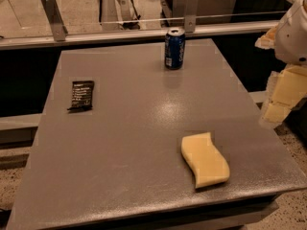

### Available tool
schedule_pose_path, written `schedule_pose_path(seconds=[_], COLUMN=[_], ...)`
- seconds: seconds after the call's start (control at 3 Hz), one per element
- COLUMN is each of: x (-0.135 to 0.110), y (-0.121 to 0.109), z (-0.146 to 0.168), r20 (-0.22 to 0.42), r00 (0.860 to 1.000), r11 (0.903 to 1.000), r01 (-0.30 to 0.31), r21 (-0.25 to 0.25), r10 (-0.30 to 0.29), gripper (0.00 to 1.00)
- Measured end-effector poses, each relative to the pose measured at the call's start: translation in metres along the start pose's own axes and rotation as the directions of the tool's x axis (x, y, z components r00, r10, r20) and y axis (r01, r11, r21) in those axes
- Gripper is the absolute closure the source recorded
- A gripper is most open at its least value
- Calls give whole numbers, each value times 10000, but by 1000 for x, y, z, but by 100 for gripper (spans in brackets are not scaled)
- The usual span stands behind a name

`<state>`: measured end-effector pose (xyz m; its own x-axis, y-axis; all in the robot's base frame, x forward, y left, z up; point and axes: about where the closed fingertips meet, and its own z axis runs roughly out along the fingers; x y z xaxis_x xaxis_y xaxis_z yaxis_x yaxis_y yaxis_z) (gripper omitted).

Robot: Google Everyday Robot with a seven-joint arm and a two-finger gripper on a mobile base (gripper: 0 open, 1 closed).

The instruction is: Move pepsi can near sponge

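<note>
The pepsi can (174,48) is dark blue with a silver top and stands upright near the far edge of the grey table (124,143). The pale yellow wavy sponge (205,160) lies flat near the table's front right corner, well apart from the can. My gripper (282,97) hangs at the right edge of the view, just beyond the table's right side. It is above and to the right of the sponge, far from the can, and holds nothing that I can see.
A flat black snack packet (82,95) lies on the left part of the table. A metal rail with upright brackets (53,17) runs behind the table's far edge. Speckled floor (293,210) shows to the right of the table.
</note>
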<state>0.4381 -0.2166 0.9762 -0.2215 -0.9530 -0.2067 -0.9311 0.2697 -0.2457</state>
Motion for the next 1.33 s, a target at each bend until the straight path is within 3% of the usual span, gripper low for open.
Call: schedule_pose_path(seconds=[0.33,0.67,1.0,1.33], x=[0,-4,-13,-32], y=[0,-21,-63,-106], z=[0,10,29,58], r20=[2,781,2023,3231], r00=[10000,9961,9748,9391], r11=[10000,9990,9945,9899], r01=[-1,-430,-1010,-1364], r21=[2,98,262,374], r10=[1,421,936,1172], gripper=[0,0,0,0])
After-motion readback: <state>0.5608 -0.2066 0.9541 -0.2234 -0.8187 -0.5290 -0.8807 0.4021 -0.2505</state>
